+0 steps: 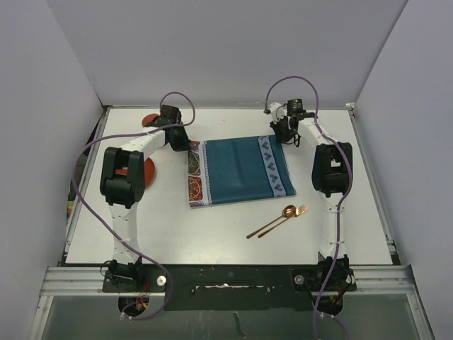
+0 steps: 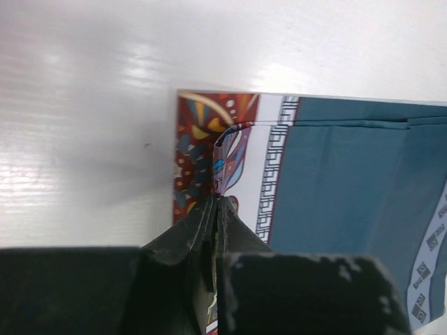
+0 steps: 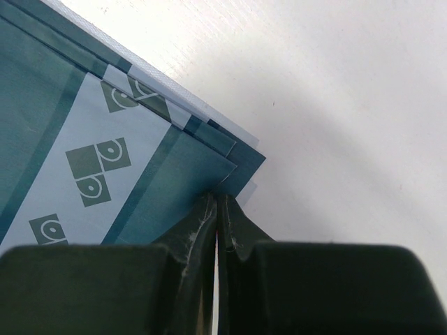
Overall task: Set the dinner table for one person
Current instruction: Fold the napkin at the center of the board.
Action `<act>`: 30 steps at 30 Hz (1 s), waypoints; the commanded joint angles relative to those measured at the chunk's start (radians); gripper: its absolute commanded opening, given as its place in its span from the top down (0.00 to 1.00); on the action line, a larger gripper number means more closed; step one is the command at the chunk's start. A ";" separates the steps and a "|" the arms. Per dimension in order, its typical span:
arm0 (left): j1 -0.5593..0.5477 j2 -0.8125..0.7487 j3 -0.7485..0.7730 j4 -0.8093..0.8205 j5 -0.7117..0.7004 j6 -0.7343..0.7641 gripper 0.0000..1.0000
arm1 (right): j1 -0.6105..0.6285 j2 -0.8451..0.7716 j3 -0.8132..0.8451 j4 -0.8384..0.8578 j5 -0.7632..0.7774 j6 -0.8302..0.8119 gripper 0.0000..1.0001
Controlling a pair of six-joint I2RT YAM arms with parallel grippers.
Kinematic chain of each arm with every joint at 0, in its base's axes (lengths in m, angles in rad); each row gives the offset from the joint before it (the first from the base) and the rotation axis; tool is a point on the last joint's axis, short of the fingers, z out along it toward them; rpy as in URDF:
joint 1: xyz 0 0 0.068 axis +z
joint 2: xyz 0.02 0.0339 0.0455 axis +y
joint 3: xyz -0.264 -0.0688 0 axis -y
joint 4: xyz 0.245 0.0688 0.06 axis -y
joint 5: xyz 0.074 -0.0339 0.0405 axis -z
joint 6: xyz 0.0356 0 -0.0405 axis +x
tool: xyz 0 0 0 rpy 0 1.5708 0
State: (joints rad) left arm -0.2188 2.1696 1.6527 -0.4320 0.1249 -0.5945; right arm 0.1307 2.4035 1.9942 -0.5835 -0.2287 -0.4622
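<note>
On the white bench [image 1: 212,241], which fills most of the top view, a folded teal placemat [image 1: 237,170] lies a little above the centre of the frame. Below and right of it are a copper-coloured spoon [image 1: 269,224] and fork [image 1: 283,221], side by side. A red plate [image 1: 148,171] sits at the left, partly hidden by the left arm [image 1: 124,177]. The left jaws are at the upper left corner of the placemat. The right arm [image 1: 329,170] brings the right jaws to its upper right corner.

In the left wrist view, the left jaws are pressed together on the placemat's [image 2: 349,181] red patterned end. A flap of that cloth rises from the mat into them. The bare bench [image 2: 84,84] takes the upper and left part of the frame.

In the right wrist view, the right jaws are also pressed together, at the corner of the placemat [image 3: 105,160] near the lower centre. The top layer seems to curl up into them (the contact itself is partly hidden). The bench [image 3: 349,105] is on the right.

I judge the bench to be stiff, heavy and fixed, so it is a surface to work on and not something to grasp. Its top looks smooth and glossy, so light things may slide on it. The placemat looks soft, thin and layered, so the corners are the sensible place to hold it, taking only the top layer.
</note>
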 commanded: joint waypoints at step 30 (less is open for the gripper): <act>0.042 0.059 0.186 0.092 -0.133 -0.028 1.00 | -0.003 0.084 -0.049 -0.030 0.019 0.003 1.00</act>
State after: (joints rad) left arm -0.1768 2.2032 1.7432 -0.4088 -0.0177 -0.6209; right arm 0.1307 2.3974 1.9800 -0.5701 -0.2291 -0.4622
